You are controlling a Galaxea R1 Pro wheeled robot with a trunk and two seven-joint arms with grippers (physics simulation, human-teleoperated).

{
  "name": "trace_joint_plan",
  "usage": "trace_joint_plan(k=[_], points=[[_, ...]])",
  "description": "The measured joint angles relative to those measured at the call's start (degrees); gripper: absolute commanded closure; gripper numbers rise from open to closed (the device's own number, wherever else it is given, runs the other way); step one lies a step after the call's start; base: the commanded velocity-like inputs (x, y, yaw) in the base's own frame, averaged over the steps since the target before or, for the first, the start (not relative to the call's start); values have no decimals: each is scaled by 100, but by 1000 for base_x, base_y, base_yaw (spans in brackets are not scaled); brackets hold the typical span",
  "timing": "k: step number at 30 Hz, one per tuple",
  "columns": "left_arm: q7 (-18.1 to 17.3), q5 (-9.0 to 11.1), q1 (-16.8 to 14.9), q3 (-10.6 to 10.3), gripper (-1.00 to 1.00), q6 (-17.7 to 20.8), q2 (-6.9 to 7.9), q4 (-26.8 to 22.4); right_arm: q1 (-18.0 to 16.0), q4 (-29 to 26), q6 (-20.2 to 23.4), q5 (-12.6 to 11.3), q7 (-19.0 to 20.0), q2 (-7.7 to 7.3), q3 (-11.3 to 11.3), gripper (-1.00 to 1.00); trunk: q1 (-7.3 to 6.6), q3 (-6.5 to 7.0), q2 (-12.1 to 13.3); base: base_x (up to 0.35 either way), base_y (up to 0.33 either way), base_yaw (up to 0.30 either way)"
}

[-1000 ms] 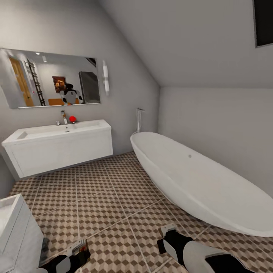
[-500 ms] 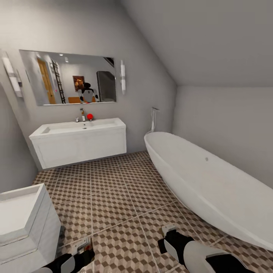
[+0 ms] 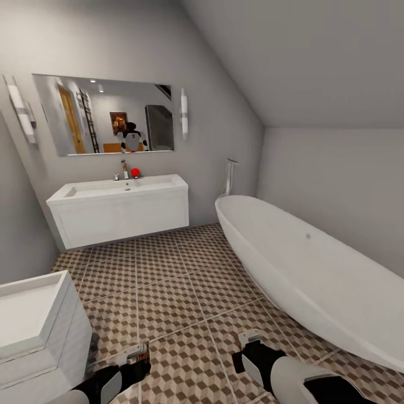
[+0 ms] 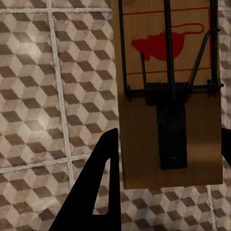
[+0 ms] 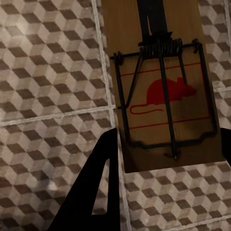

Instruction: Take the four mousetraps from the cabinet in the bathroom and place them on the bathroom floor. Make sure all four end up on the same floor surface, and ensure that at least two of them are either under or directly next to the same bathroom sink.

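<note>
My left gripper (image 3: 134,362) is shut on a flat tan wooden mousetrap (image 3: 136,352) low over the bathroom floor (image 3: 168,292). In the left wrist view that mousetrap (image 4: 139,144), with a red mouse print and a black wire spring, sits between the dark fingers (image 4: 98,192). My right gripper (image 3: 249,349) is shut on a second mousetrap (image 3: 248,338), seen up close in the right wrist view (image 5: 163,57) over the cube-patterned tiles. The white bathroom sink (image 3: 120,210) hangs on the far wall, well ahead of both grippers. The cabinet is in view.
A long white oval bathtub (image 3: 292,264) lines the right side. The white cabinet stands at the near left, close to my left arm. A mirror (image 3: 104,115) above the far sink reflects the robot. Open tiles run between the tub and the sink.
The camera has turned left, so the whole scene has slid right and the near-left cabinet has come further into view. Both grippers still hold their mousetraps.
</note>
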Motion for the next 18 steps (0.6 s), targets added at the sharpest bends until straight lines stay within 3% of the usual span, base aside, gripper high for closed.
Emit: trace_joint_plan(k=[6, 18], points=[[12, -11, 0, -7, 100, 28, -70, -8, -3, 0, -3, -6, -9, -17, 1, 100, -3, 0, 0, 179, 0, 0], [-7, 13, -1, 13, 100, 70, -87, 3, -1, 0, -6, -16, 19, -50, 0, 100, -3, 0, 0, 311, 0, 0]])
